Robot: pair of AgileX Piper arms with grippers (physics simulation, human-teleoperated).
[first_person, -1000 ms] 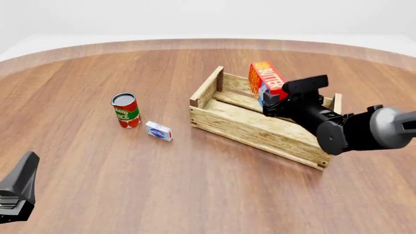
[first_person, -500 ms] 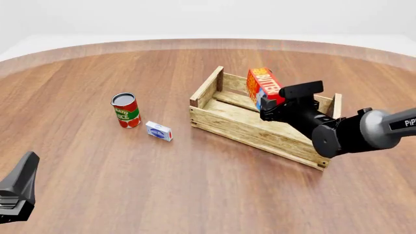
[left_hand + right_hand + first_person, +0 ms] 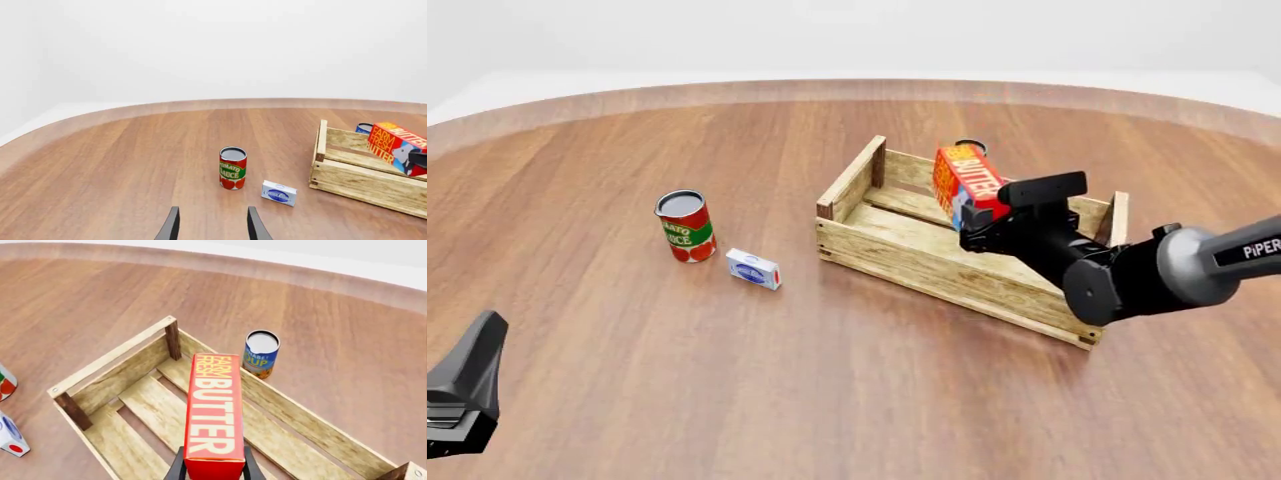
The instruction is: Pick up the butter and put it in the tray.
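Your front view looks down from behind; both wrist views, seemingly lower, share the tray (image 3: 888, 232) (image 3: 347, 172) (image 3: 113, 367).

Butter (image 3: 966, 183): carried slightly left and lower than a second ago, now hanging over the inside of the tray (image 3: 888, 245), tilted.
Right gripper (image 3: 978, 215): clamped on the carton throughout, shifted left and down with it.
Right arm: drawn in lower over the tray's near right corner.
Can (image 3: 969, 147) behind the tray: top now uncovered past the carton.
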